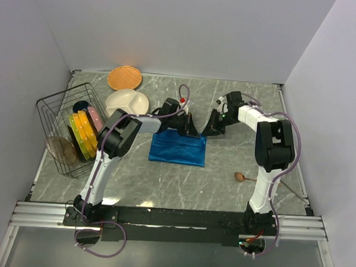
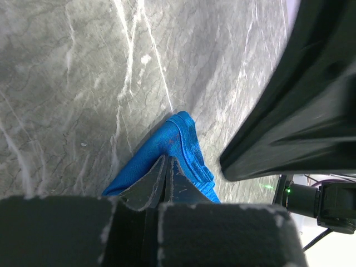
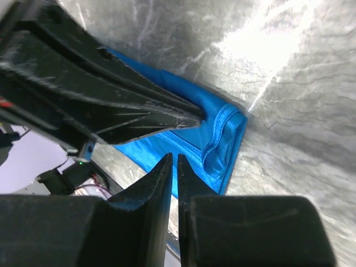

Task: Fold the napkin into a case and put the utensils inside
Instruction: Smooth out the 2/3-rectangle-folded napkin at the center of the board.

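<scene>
The bright blue napkin (image 1: 177,150) lies on the marble table as a folded, layered rectangle. My left gripper (image 1: 190,129) is at its far right corner. In the left wrist view its jaws (image 2: 167,157) are shut with the tips on the napkin (image 2: 192,147), seemingly pinching a layer. My right gripper (image 1: 211,129) hovers just right of that corner. Its tips (image 3: 173,156) stand a narrow gap apart with nothing between them, above the napkin (image 3: 225,130), whose corner fold is curled up. A brown wooden spoon (image 1: 240,176) lies to the right in front of the napkin.
A black wire rack (image 1: 54,105) at the left holds several coloured plates (image 1: 84,134). A white divided plate (image 1: 127,100) and an orange plate (image 1: 124,77) lie behind the left gripper. Walls close in the table at the back and both sides.
</scene>
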